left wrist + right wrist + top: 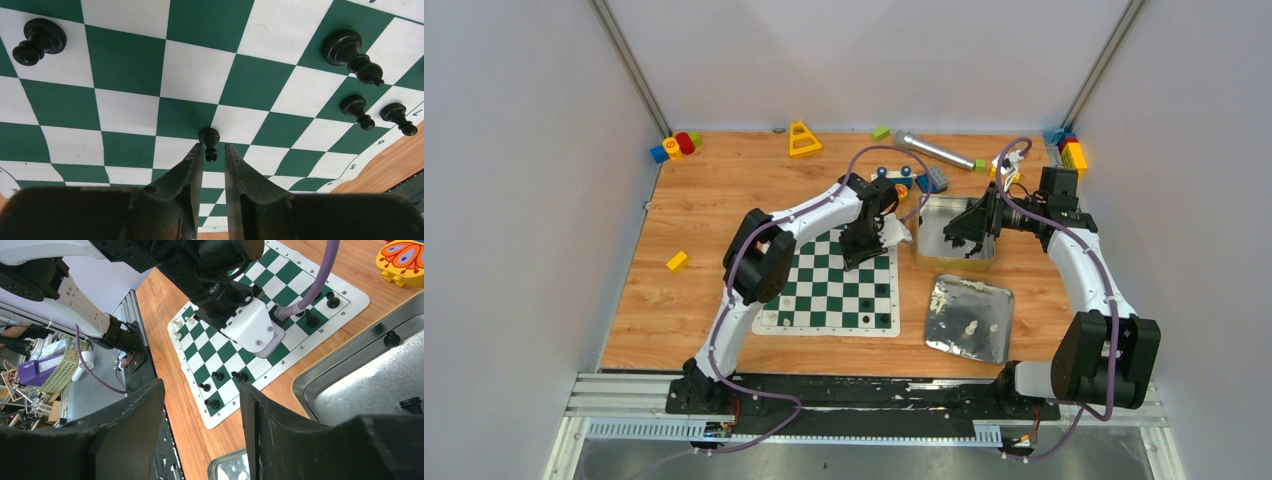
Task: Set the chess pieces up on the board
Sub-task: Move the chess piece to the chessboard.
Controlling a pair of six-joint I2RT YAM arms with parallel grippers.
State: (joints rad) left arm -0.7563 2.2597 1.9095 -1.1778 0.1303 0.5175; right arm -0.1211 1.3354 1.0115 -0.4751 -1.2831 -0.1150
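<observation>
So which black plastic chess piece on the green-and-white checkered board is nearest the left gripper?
The small black pawn right at the tips of the left gripper; the others stand squares away.

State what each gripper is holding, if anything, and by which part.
Nothing is clearly held. The left gripper flanks the head of a black pawn standing on the board, a gap showing; the right gripper is open, empty.
</observation>
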